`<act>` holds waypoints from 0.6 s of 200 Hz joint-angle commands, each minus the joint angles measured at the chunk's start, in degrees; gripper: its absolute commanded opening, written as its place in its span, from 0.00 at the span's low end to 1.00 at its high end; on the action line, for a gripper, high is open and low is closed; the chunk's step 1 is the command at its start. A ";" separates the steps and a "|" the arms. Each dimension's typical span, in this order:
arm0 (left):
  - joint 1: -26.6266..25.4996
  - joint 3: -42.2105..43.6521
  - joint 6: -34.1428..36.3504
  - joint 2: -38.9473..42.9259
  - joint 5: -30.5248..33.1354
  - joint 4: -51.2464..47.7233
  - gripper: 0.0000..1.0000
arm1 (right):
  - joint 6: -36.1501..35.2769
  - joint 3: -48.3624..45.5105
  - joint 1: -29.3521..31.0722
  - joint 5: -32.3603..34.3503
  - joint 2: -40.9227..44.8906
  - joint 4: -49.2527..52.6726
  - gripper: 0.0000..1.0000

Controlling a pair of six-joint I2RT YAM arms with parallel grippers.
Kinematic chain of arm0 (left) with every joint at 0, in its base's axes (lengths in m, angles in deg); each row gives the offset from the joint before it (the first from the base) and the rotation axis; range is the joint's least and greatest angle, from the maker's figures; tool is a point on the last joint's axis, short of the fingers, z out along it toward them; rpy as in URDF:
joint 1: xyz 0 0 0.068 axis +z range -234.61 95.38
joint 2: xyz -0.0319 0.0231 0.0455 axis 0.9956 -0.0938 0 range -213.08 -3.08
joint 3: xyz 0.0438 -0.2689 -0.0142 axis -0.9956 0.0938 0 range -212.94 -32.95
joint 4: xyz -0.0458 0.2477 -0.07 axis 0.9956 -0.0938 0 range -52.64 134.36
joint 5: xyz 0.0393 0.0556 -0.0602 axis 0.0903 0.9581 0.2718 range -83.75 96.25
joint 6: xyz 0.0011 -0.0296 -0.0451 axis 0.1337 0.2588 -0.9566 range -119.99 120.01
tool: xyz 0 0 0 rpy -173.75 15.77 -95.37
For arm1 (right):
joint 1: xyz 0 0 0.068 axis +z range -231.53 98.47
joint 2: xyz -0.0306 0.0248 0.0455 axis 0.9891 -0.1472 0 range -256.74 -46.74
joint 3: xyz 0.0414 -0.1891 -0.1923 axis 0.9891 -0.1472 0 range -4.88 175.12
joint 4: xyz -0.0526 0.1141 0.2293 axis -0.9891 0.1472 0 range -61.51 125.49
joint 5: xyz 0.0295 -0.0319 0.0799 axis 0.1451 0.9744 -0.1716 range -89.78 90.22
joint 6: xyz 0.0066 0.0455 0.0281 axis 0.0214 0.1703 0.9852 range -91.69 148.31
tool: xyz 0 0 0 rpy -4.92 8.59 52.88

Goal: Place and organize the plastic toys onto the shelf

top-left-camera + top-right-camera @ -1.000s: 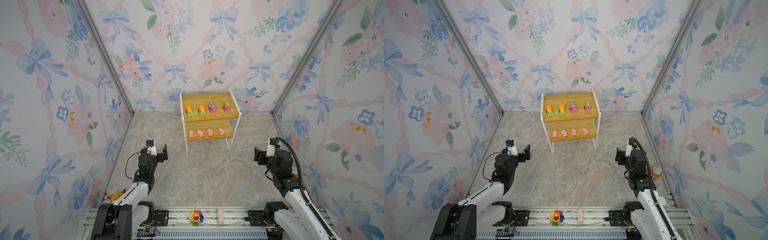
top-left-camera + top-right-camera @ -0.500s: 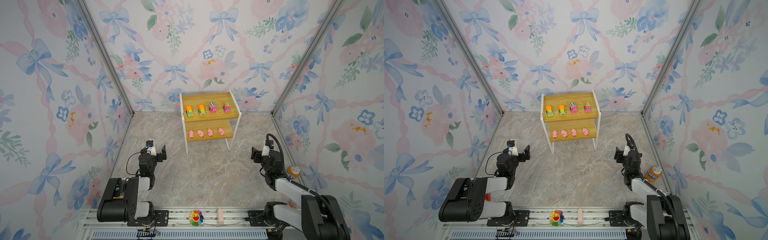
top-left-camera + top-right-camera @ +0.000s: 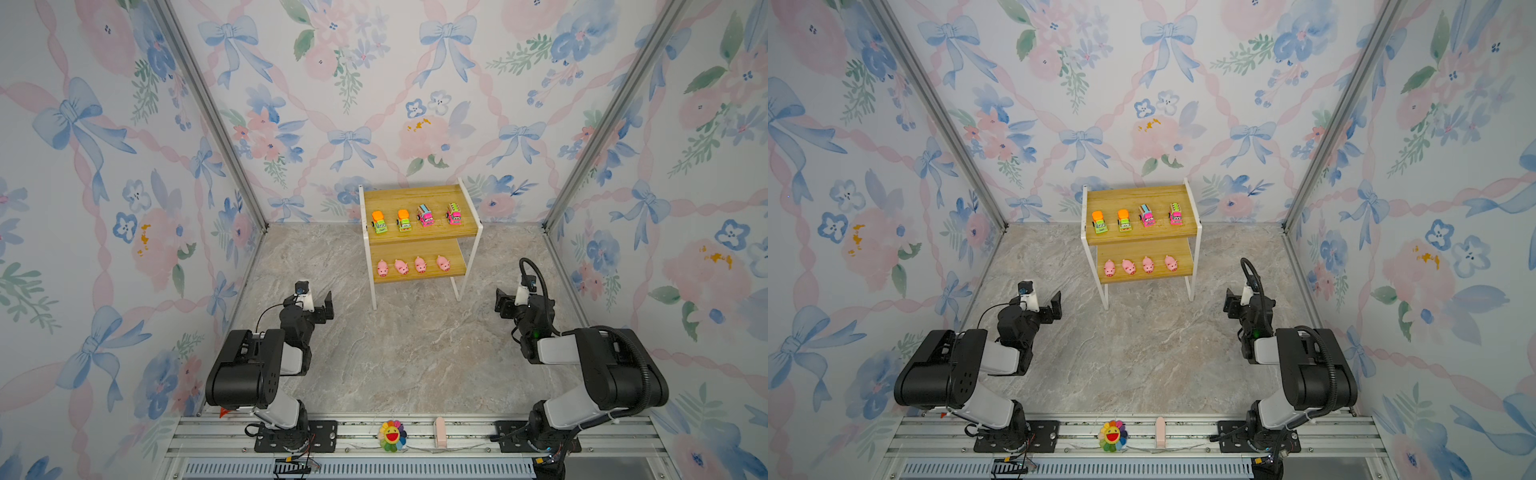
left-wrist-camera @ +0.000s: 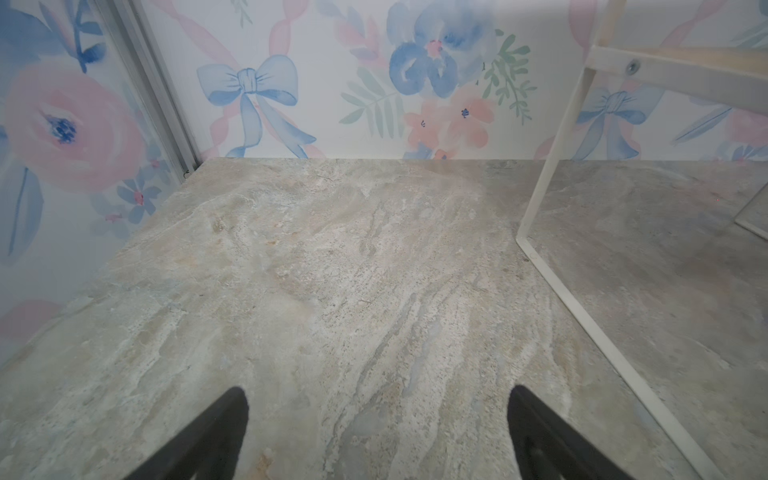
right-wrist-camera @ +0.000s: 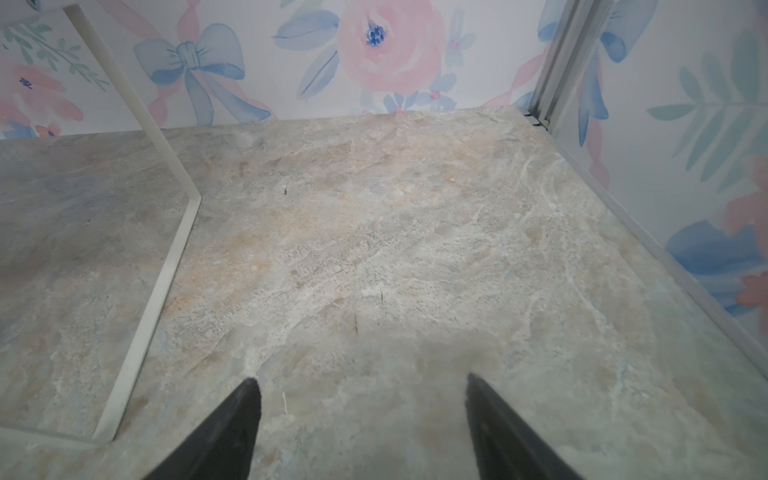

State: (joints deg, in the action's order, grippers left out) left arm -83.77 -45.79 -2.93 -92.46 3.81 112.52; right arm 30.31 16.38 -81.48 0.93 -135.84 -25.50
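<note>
The shelf (image 3: 415, 195) (image 3: 1138, 195) stands at the back of the stone floor. Its upper board carries a row of two orange and green trucks (image 3: 379, 221) and two pink trucks (image 3: 425, 215). Several pink pigs (image 3: 401, 267) (image 3: 1128, 267) line the lower board. My left gripper (image 3: 323, 307) (image 3: 1052, 307) is open and empty, low over the floor, in front and to the left of the shelf. My right gripper (image 3: 505, 305) (image 3: 1232, 305) is open and empty, in front and to the right. The left wrist view shows the left gripper (image 4: 378, 390) over bare floor beside a shelf leg (image 4: 544, 183). The right gripper (image 5: 361, 379) is likewise beside a shelf leg (image 5: 174, 249).
A rainbow smiling flower (image 3: 392, 435) and a pale pink block (image 3: 439, 432) sit on the metal rail (image 3: 469, 428) at the front between the arm bases. Flowered walls enclose the floor on three sides.
Both arms have swung their elbows forward, and the grippers have moved only a little. The shelf and toys have not moved.
</note>
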 commanded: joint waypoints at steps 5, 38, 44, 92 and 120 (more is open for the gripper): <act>-0.40 -0.68 1.01 -0.35 1.21 1.66 0.98 | -1.17 1.07 0.40 -0.89 0.12 1.20 0.88; -0.49 -0.69 1.04 -0.34 1.47 1.69 0.98 | -1.97 1.16 1.59 1.02 0.32 1.86 0.98; -0.56 -0.70 1.09 -0.34 1.52 1.70 0.98 | -2.20 1.16 2.07 1.90 0.33 1.79 1.00; -0.67 -0.69 1.09 -0.34 1.66 1.57 0.98 | -2.53 1.07 2.45 2.65 0.33 1.70 0.97; -0.62 -0.70 1.10 -0.34 1.65 1.56 0.98 | -2.39 1.15 2.26 2.33 0.33 1.79 0.97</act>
State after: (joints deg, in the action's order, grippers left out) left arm -84.21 -45.83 -2.93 -92.46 4.92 113.16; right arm 28.65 17.25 -79.49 2.60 -135.84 -24.37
